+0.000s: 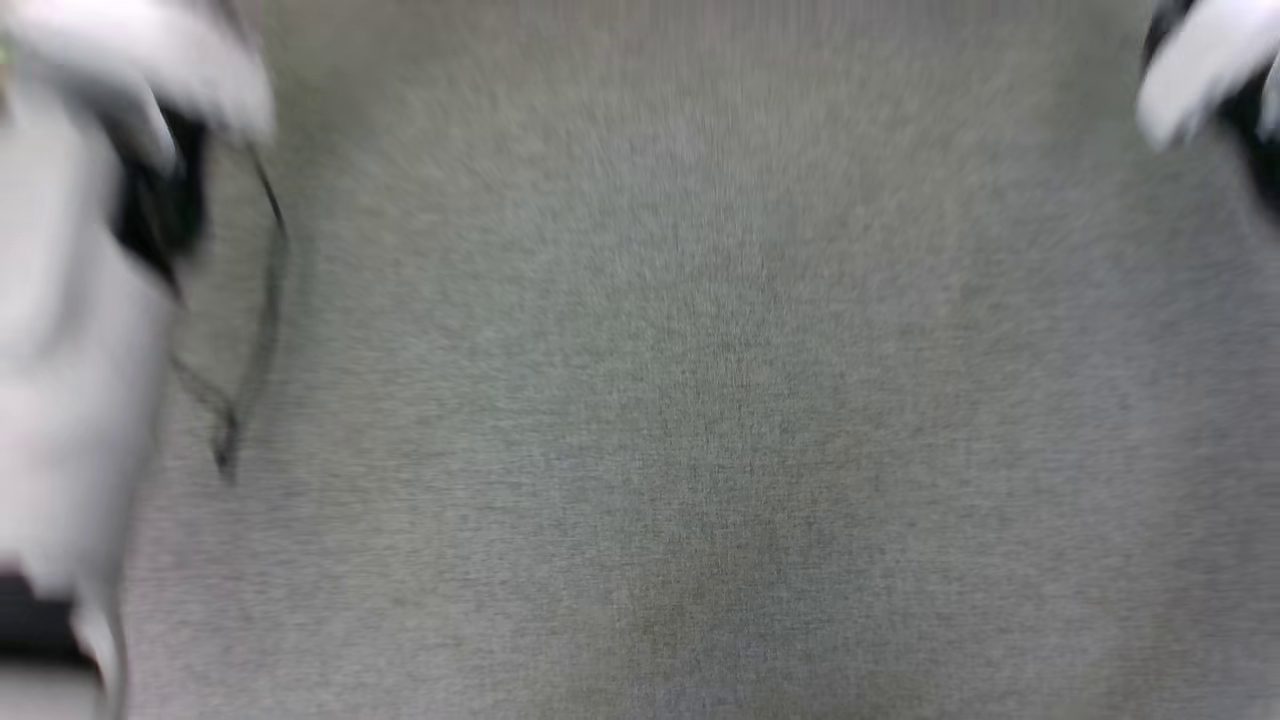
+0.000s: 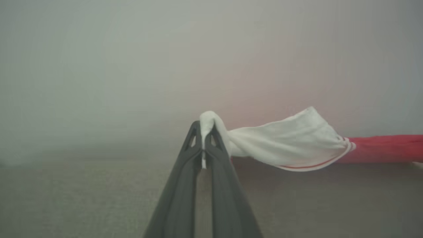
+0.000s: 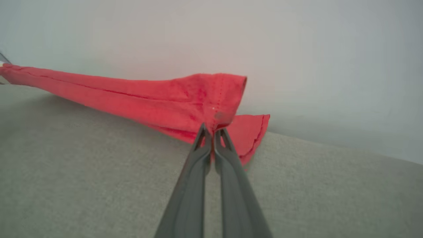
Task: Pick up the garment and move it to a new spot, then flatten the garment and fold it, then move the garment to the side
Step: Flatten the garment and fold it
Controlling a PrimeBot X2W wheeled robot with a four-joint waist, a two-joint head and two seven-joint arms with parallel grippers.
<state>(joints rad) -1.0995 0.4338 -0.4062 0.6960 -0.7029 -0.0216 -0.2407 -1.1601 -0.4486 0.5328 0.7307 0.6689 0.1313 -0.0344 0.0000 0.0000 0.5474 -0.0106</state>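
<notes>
Over the grey counter (image 3: 82,185), the shirt (image 3: 148,99) is stretched taut between both hands: left hand (image 2: 203,132) clamped on its white sleeve (image 2: 290,142), right hand (image 3: 213,130) clamped on a red hem corner. Step in hand, by my reading: carrying it to the new spot. Next move calls for lowering both hands evenly, tension kept, so it lands flat.
</notes>
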